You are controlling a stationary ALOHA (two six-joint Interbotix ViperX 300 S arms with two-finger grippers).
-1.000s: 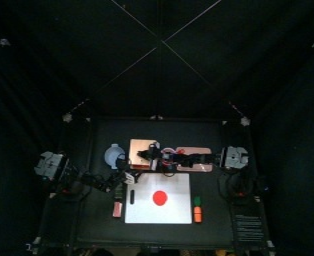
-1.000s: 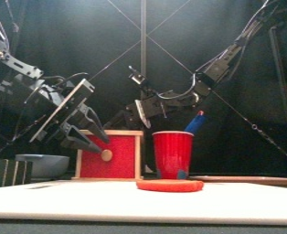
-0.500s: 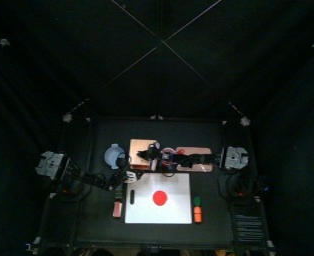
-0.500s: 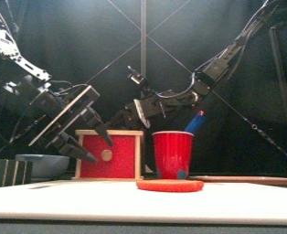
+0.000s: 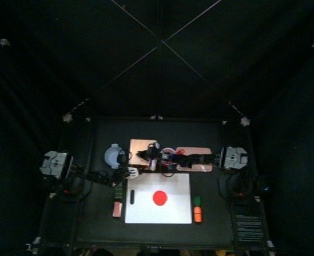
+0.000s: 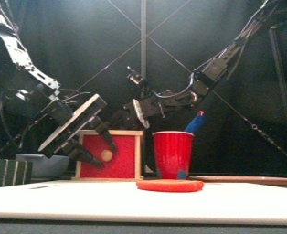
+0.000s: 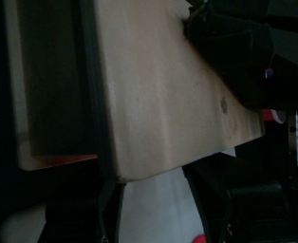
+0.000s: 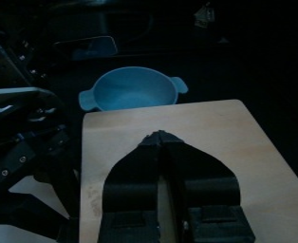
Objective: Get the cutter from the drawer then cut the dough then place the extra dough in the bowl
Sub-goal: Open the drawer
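From above, the wooden box [image 5: 145, 143] sits at the back of the surface. The blue-grey bowl [image 5: 113, 156] is at its 9 o'clock, and the red dough [image 5: 159, 197] lies on the white board [image 5: 161, 182] at its 6 o'clock. The left gripper [image 5: 133, 173] is at the box's 7 o'clock, and the right gripper [image 5: 156, 154] is over the box. From the front, the left gripper hangs just before the red drawer front [image 6: 122, 164]. The left wrist view shows its jaws spread beside the box. In the right wrist view the jaws are pressed together above the box top.

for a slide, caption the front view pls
Left gripper at the red drawer front of the wooden box, right gripper above it, red dough on the white board.
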